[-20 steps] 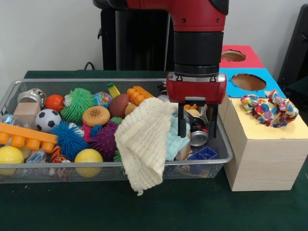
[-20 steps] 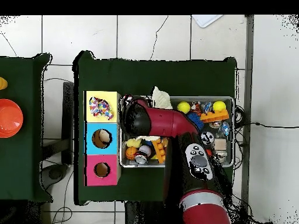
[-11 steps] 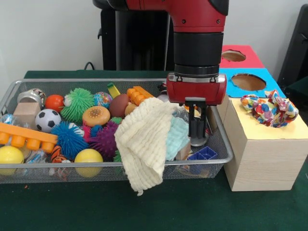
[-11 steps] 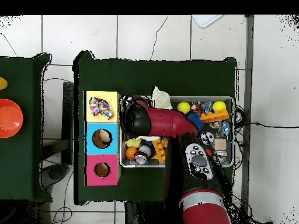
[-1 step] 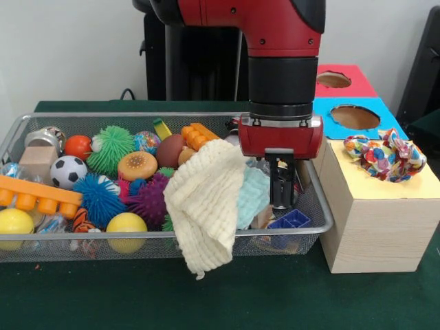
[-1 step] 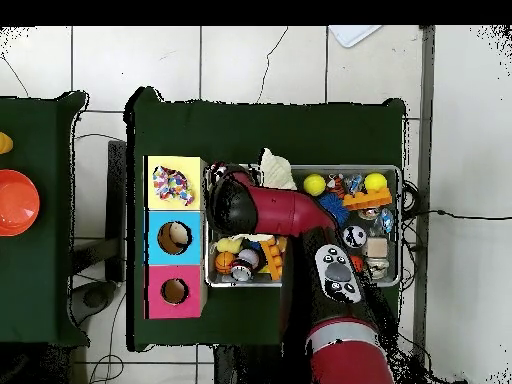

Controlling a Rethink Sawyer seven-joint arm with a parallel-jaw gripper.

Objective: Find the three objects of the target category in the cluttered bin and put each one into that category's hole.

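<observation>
Front view, L to R: wire bin [image 5: 323, 218] is packed. Far L end there's a yellow ball [image 5: 14, 223] by the near rim, an orange block strip [image 5: 34, 195] just above it, then a soccer ball [image 5: 67, 171] & a wooden block [image 5: 38, 162] behind. Moving R: blue spiky ball [image 5: 98, 198], green spiky ball [image 5: 112, 148], a 2nd yellow ball [image 5: 126, 224], a burger toy [image 5: 137, 165], purple spiky ball [image 5: 149, 200], brown football [image 5: 170, 150] at the back.

Mid-bin: cream cloth [image 5: 205, 203] is draped over the near rim, hanging down outside. A pale teal cloth [image 5: 252, 196] lies touching its R side.

Now the gripper [image 5: 282, 196]: down in the bin's R end, fingers drawn in narrow, nearly together. There's something silvery between or behind them, but can't tell if it's gripped. A blue block [image 5: 289, 221] sits just below the tips.

R of the bin: the box w/ 3 tops. On the yellow top [image 5: 419, 187] lies a multicolour patterned cloth [image 5: 385, 155], no hole visible under it. Behind, the blue top w/ its hole [image 5: 355, 117], then the red top w/ its hole [image 5: 333, 80].

Overhead view: arm [image 6: 285, 212] reaches across the bin to the end nearest the box.
</observation>
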